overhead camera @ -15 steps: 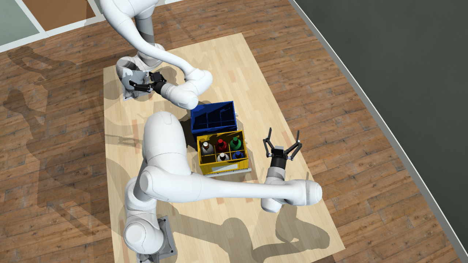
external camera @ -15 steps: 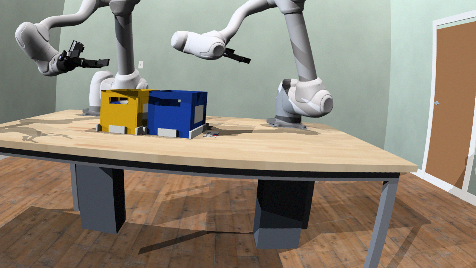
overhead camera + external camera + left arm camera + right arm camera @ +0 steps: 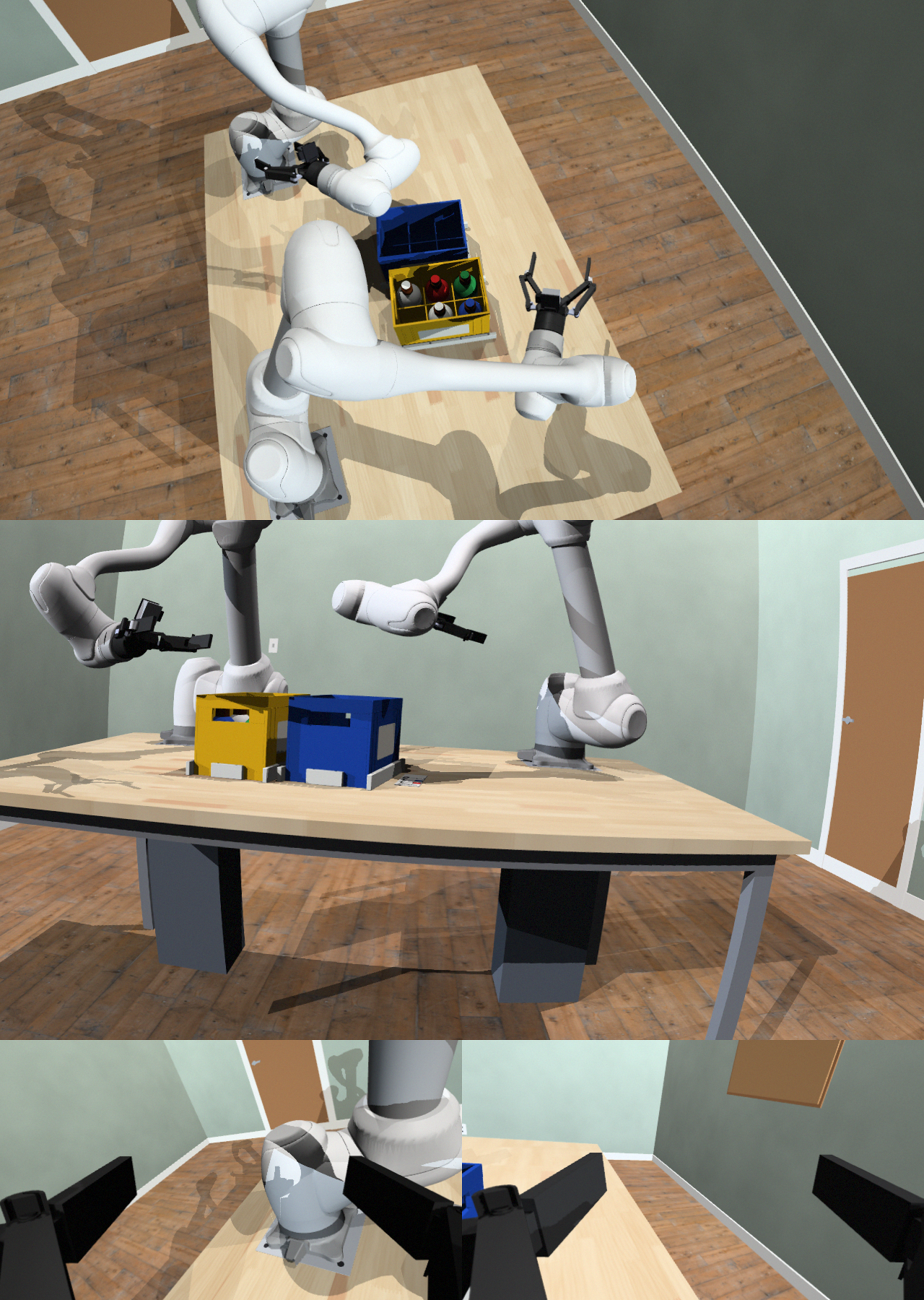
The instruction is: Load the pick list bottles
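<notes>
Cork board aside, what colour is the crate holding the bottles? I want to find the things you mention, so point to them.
Yellow: the bottle crate (image 3: 406,332) (image 3: 229,746) shows best in the top view.
</notes>
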Controlling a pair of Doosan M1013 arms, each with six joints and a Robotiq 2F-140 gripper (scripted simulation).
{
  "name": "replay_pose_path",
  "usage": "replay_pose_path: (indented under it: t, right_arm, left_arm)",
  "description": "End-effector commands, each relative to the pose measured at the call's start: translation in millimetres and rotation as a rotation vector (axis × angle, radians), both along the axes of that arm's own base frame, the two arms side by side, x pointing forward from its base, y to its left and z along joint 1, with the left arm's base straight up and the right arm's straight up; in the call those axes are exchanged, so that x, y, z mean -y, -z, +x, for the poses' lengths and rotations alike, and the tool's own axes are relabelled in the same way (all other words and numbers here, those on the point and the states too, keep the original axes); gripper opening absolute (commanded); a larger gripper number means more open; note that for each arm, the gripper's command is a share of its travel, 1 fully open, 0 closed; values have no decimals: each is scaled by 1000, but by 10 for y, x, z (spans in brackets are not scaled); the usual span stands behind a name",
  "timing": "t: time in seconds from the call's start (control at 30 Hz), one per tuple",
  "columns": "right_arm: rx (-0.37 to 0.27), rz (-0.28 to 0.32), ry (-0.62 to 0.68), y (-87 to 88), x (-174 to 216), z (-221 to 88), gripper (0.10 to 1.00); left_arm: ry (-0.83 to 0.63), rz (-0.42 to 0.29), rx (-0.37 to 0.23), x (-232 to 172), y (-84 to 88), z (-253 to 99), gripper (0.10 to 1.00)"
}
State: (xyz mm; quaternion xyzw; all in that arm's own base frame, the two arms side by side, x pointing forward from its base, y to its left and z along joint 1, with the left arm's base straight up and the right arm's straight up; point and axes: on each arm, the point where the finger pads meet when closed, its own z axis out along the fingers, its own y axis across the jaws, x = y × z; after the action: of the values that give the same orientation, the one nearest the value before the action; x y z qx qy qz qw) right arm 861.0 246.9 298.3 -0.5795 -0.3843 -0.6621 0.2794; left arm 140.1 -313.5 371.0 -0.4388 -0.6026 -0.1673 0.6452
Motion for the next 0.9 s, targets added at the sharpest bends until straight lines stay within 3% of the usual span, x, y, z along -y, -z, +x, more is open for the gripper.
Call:
replay_pose_path:
  t: [0.0,0.87]
  right_arm:
    - [2,0,0,-14,0,1,1000]
    - [2,0,14,-14,123,35,1000]
  left_arm:
    - [0,-1,1,0,-4,0,1000]
    - [0,-1,1,0,-4,0,1000]
